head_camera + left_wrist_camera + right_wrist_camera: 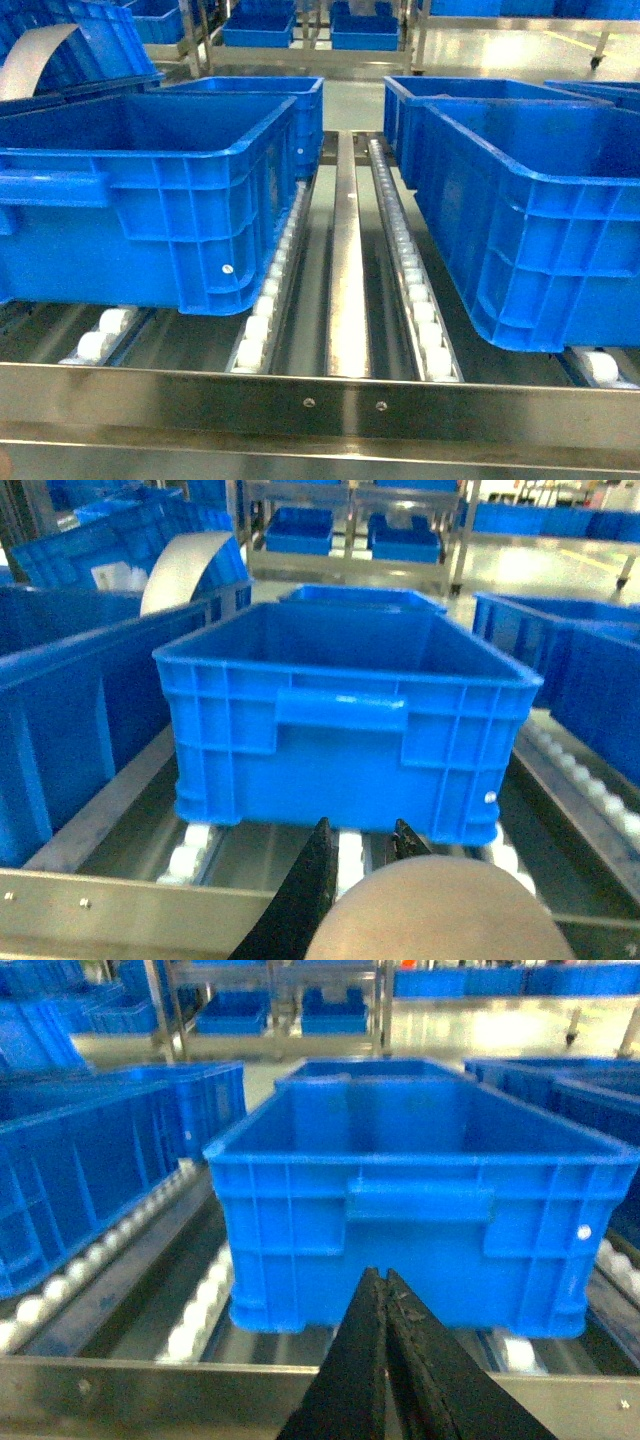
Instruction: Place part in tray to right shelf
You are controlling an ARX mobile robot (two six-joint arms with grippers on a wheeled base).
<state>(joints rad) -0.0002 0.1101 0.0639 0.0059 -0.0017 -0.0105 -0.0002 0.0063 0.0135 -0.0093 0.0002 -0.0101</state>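
My left gripper (362,832) is shut on a beige rounded piece, the part (430,915), which fills the bottom of the left wrist view and hides most of the right finger. Pressed together with nothing between them, the fingers of my right gripper (385,1278) are shut in front of a blue crate (420,1200). The part is visible in the left wrist view. The right shelf (340,405) is a steel rack with white roller tracks (410,270) and a riveted front rail. Neither gripper shows in the head view.
Large blue crates stand on the rollers: one at the left (150,190), one at the right (530,220), and more behind. A pale curved sheet (185,565) rises from a crate at the far left. Further racks with blue bins (365,30) stand across the aisle.
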